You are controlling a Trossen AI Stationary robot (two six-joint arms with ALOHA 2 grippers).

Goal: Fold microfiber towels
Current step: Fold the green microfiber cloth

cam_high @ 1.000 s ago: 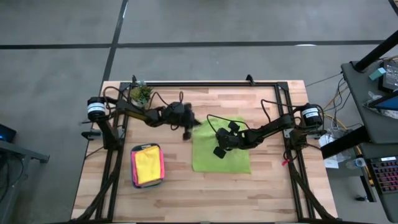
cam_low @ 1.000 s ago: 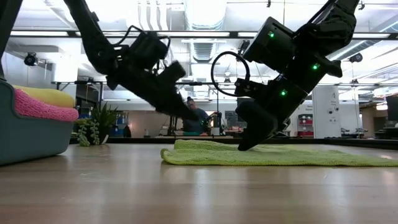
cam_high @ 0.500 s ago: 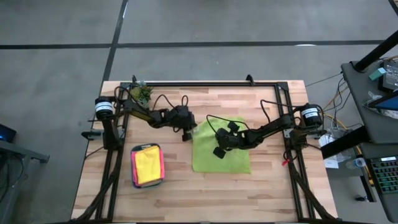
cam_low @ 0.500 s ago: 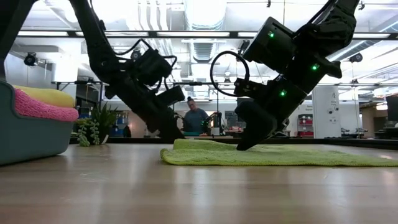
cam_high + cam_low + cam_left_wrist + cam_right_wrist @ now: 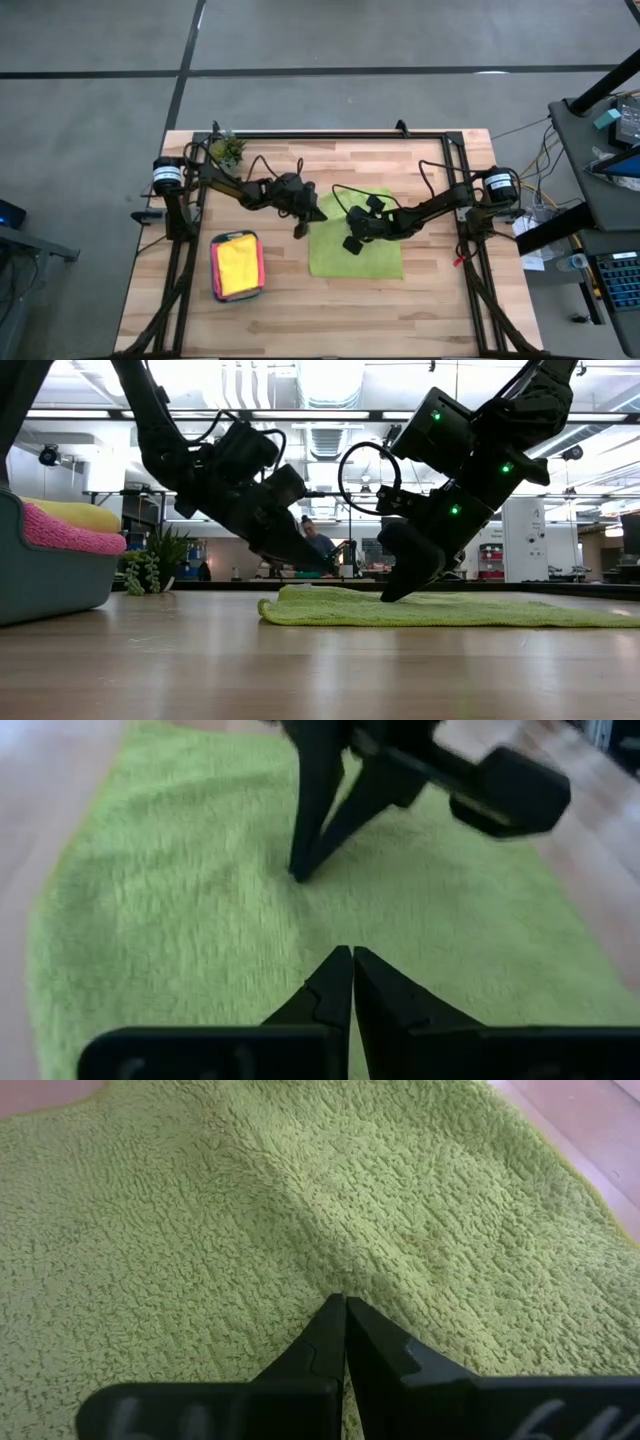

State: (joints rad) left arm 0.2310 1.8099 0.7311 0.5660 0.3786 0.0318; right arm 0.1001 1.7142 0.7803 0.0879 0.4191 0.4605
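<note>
A lime green towel (image 5: 372, 250) lies spread flat on the table right of centre; it also shows in the low view (image 5: 480, 610). My right gripper (image 5: 349, 245) is shut, with its tips down on the towel's left-middle part (image 5: 345, 1300). My left gripper (image 5: 299, 230) is shut and empty. It hovers a little above the table at the towel's left edge (image 5: 328, 569) and points over the towel (image 5: 352, 952). Yellow and pink towels lie in the teal tray (image 5: 215, 270). My right gripper presses its shut fingertips (image 5: 392, 594) down on the towel's top surface (image 5: 300, 1270), left of the towel's middle. The fingers slant down from the table's right side. The towel lies flat on the table under them.
The teal tray with its stacked towels stands near the left front (image 5: 40, 580). A small potted plant (image 5: 226, 150) stands at the far left corner. A black frame (image 5: 330, 135) runs along the table's far edge and sides. Bare wood lies in front of the towel.
My left gripper dipped down to the table at the towel's left edge, then rose again and swung a little toward the near edge and over the towel. The towel has stayed flat.
</note>
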